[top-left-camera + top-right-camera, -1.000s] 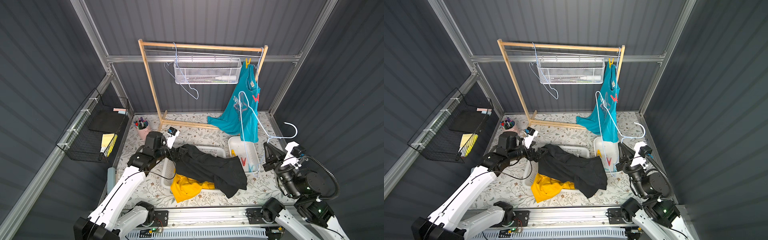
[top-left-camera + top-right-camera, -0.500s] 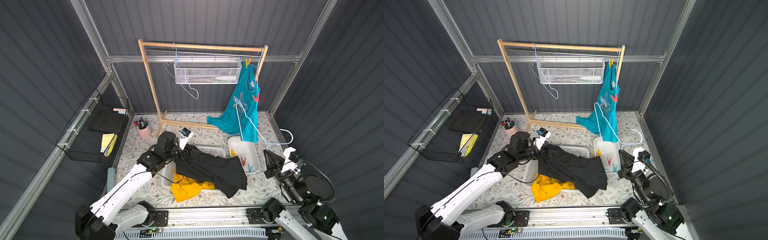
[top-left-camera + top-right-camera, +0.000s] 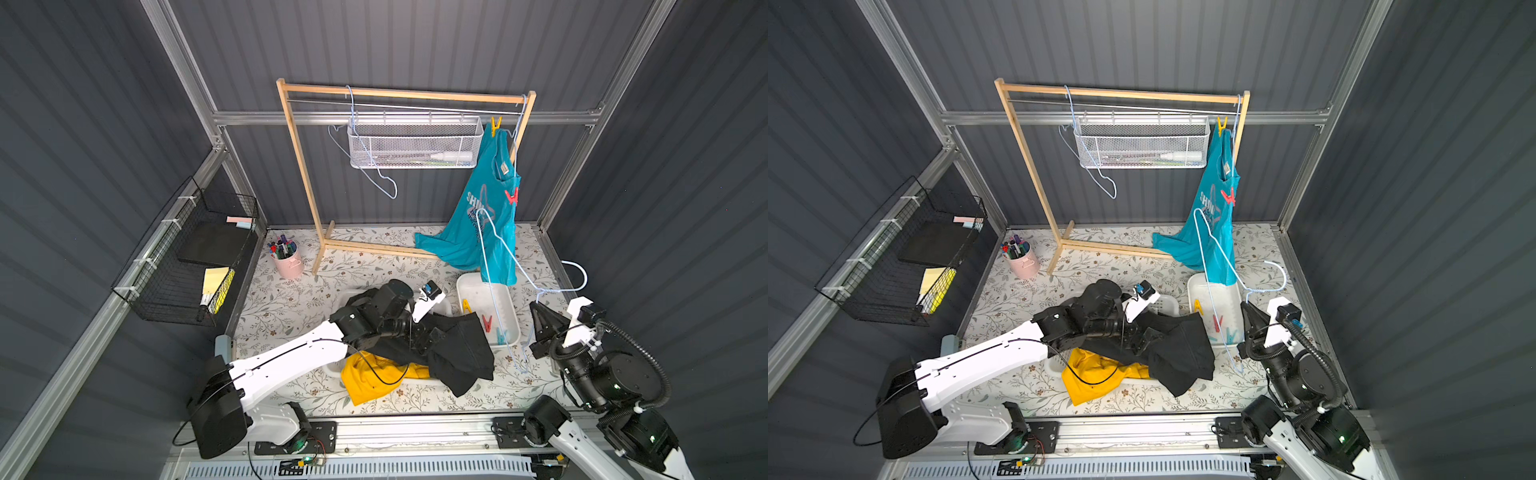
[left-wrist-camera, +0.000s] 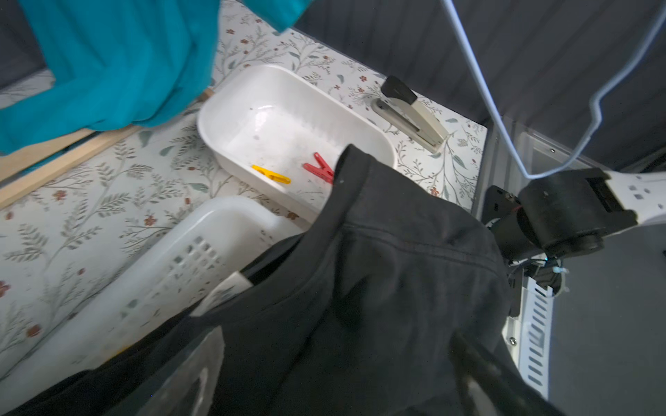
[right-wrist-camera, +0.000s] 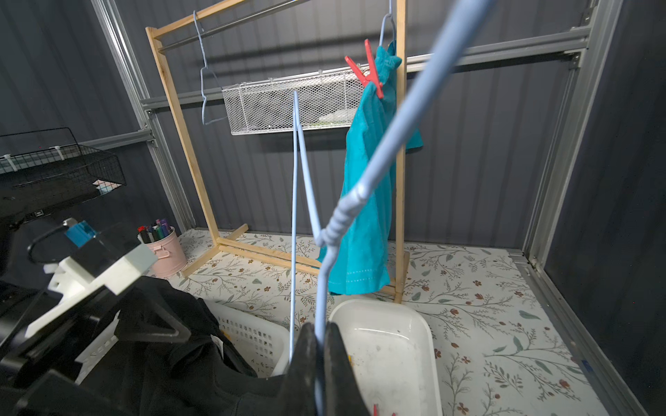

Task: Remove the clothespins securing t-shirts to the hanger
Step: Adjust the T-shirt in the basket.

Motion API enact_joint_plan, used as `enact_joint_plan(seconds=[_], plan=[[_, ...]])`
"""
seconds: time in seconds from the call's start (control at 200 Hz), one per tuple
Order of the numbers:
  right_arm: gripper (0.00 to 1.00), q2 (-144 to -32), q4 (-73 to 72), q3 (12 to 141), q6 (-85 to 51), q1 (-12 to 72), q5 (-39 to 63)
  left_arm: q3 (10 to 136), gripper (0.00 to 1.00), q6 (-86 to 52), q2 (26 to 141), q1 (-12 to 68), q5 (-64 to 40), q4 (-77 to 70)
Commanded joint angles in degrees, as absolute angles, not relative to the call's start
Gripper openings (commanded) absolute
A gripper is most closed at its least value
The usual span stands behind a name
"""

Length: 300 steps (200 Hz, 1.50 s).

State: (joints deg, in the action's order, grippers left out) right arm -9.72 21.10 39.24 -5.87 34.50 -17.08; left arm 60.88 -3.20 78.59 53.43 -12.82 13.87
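Note:
The teal t-shirt (image 3: 484, 216) hangs from the wooden rack (image 3: 299, 166), pinned by a yellow clothespin (image 3: 496, 126) and a red clothespin (image 3: 511, 196). My right gripper (image 3: 536, 307) is shut on the neck of a bare light-blue wire hanger (image 5: 326, 230) beside the white tray (image 3: 471, 286). In that tray lie yellow (image 4: 271, 174), red (image 4: 320, 172) and blue (image 3: 500, 334) clothespins. The black t-shirt (image 3: 457, 349) drapes over a white basket (image 4: 173, 259), with the mustard t-shirt (image 3: 374, 376) under it. My left gripper (image 4: 331, 356) stands open, jaws wide over the black cloth.
A second bare hanger (image 3: 365, 158) hangs on the rack, and a white mesh basket (image 3: 415, 143) on the wall rail behind it. A pink cup of pens (image 3: 286, 259) stands at the back left. A black wire basket (image 3: 195, 257) is fixed to the left wall. A stapler (image 4: 411, 111) lies to the right of the tray.
My left arm has swung right, from the basket's left side to over the black t-shirt. The right gripper with the hanger has shifted only slightly.

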Motion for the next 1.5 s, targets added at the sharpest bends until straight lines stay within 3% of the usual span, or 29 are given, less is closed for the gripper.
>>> enact_joint_plan(seconds=[0.0, 0.24, 0.625, 0.905, 1.111, 1.361, 1.436, 1.496], plan=[[0.0, -8.1, 19.4, 38.6, -5.2, 34.3, -19.2, 62.8, 1.0, -1.9, 81.5, 55.2, -13.4, 13.9], [0.0, -7.6, 19.9, 38.6, -4.6, 34.3, -20.1, 68.6, 1.0, 0.6, 89.2, 59.0, -15.6, 19.9], [0.0, -7.4, 20.1, 38.9, -4.2, 34.4, -20.5, 76.3, 0.99, 4.3, 98.0, 63.5, -5.9, 28.4], [0.0, -8.1, 19.6, 38.8, -3.8, 34.3, -20.5, 79.5, 0.79, 4.7, 100.0, 64.1, -4.9, 29.8], [0.0, -8.2, 19.9, 38.7, -3.9, 34.3, -20.5, 79.5, 0.58, 4.7, 100.1, 64.1, -3.5, 29.2], [0.0, -8.9, 19.5, 38.6, -3.9, 34.3, -20.3, 79.0, 0.08, 5.1, 98.1, 64.0, 2.8, 28.7], [0.0, -9.1, 19.4, 38.7, -3.9, 34.3, -20.3, 78.8, 0.0, 5.4, 96.9, 64.1, 4.6, 28.8], [0.0, -9.2, 19.4, 38.8, -3.9, 34.3, -20.2, 78.4, 0.0, 5.3, 95.6, 64.1, 5.1, 28.9]])
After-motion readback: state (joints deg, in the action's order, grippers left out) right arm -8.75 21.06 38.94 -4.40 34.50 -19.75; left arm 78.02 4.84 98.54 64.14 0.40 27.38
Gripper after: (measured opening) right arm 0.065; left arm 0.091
